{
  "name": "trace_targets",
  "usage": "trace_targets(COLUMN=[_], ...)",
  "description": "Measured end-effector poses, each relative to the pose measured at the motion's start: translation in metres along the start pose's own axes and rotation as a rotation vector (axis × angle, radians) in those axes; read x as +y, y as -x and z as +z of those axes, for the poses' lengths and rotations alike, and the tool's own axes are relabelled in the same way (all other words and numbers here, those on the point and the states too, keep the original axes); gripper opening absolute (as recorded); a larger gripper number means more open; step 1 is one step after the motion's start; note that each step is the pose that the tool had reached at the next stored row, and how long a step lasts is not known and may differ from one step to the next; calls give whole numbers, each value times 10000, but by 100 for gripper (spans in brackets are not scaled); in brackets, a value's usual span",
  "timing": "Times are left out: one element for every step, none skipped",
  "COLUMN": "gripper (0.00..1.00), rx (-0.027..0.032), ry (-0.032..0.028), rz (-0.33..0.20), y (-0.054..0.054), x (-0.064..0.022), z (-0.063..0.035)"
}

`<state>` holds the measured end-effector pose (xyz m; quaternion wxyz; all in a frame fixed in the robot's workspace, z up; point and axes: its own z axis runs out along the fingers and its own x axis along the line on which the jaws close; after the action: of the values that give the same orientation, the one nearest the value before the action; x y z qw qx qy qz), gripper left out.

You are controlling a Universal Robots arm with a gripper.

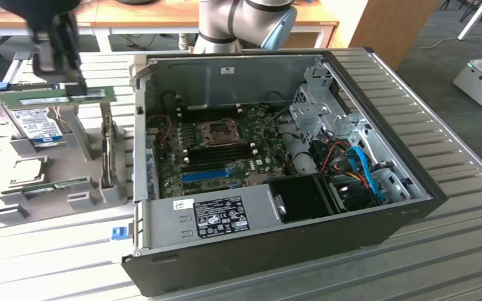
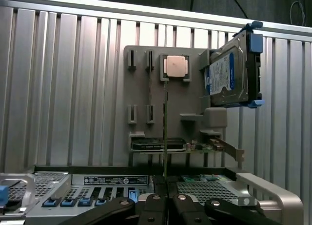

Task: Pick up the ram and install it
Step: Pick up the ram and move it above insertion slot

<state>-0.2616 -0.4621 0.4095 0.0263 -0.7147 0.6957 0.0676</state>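
Wrist view shows the gripper (image 2: 165, 198) nearly closed on the ram (image 2: 165, 132) (edge-on, seemingly clamped), held above the rack (image 2: 141, 88) beside the case (image 1: 308, 248).

Ram (image 1: 55, 99) held in the pincer (image 1: 72, 88)
A long, thin green stick, lying level, pinched near its middle by the closed pincer and reaching out to both sides of it.

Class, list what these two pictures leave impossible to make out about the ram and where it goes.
1. Chips on the ram: the wrist view meets it edge-on, as a thin line.
2. Top of the gripper: cut off by the exterior view's upper edge.
3. Latches of the memory slots: too small in the exterior view, deep inside the computer case.
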Motion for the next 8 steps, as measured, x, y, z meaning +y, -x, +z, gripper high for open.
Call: trace_targets(gripper=[12,12,12,12,12,12,12,12], rx=[0,1,0,-1,-1,0,0,0], ry=[0,1,1,0,0,0,1,1], rz=[-2,-2,-1,0,-1,-2,-1,0], y=[-1,-2,-3,-4,-6,-7,-8,-8], x=[-45,-90,-135,-179,-229,-274,-318,-363], z=[-3,-6,-8,-10,-13,-16,-19,-22])
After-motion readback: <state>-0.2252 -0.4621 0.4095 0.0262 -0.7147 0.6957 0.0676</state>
